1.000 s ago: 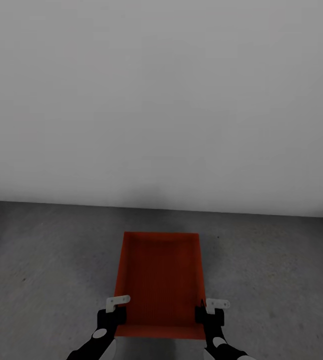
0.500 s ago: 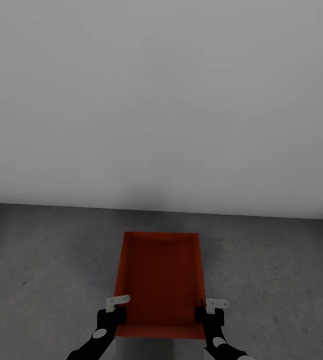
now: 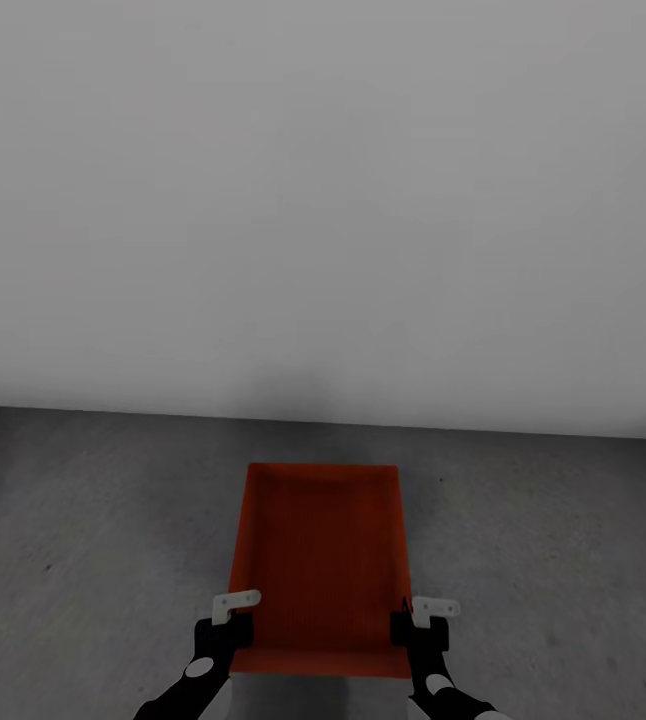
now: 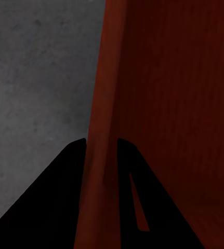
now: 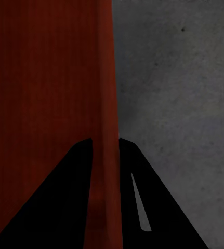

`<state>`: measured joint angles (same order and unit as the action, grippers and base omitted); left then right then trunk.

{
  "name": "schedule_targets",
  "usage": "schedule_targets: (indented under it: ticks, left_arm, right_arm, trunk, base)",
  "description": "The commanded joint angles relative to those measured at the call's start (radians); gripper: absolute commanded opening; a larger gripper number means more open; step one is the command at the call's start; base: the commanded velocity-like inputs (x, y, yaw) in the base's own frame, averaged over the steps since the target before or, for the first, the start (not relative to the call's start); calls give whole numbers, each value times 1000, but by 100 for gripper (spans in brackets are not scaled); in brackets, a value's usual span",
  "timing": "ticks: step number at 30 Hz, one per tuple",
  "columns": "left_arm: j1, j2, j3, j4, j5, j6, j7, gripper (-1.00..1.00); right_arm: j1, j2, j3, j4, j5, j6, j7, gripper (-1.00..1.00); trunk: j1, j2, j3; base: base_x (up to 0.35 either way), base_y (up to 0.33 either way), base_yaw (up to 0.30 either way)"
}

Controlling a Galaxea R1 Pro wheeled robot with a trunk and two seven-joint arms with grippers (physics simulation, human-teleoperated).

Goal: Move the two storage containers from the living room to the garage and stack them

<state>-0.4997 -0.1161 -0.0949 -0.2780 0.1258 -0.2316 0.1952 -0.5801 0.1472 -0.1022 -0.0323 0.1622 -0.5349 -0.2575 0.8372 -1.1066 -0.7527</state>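
Both grippers, left gripper and right gripper, pinch opposite thin side walls of one storage container above the garage floor (probably light, stiff, though seemingly slippery-walled).

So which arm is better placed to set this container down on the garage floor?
Neither alone: the left gripper and right gripper each pinch a side wall of the storage container over the floor, so both should lower together.
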Motion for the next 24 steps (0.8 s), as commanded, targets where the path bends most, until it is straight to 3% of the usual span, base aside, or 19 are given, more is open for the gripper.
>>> schedule_targets:
  ticks: [1, 11, 19, 24]
  left_arm:
    - [0, 1, -6, 3, 15, 34, -12, -100]
    - [0, -2, -6, 5, 18, 35, -5, -100]
    - [0, -2, -5, 4, 18, 34, -5, -100]
    - [0, -2, -5, 3, 20, 34, -5, -100]
  right_arm:
    - [-1, -2, -5, -1, 13, -43, 3, -100]
    - [-1, -1, -5, -1, 13, -43, 3, -100]
    - [-1, -2, -5, -2, 11, -43, 3, -100]
    - [-1, -2, -5, -1, 11, -43, 3, -100]
  trunk:
    - [0, 0, -1]
    - [0, 0, -1]
    - [31, -56, -26]
    - [31, -56, -26]
  base:
    - [0, 0, 0]
    - [0, 0, 0]
    - [0, 0, 0]
    - [0, 0, 0]
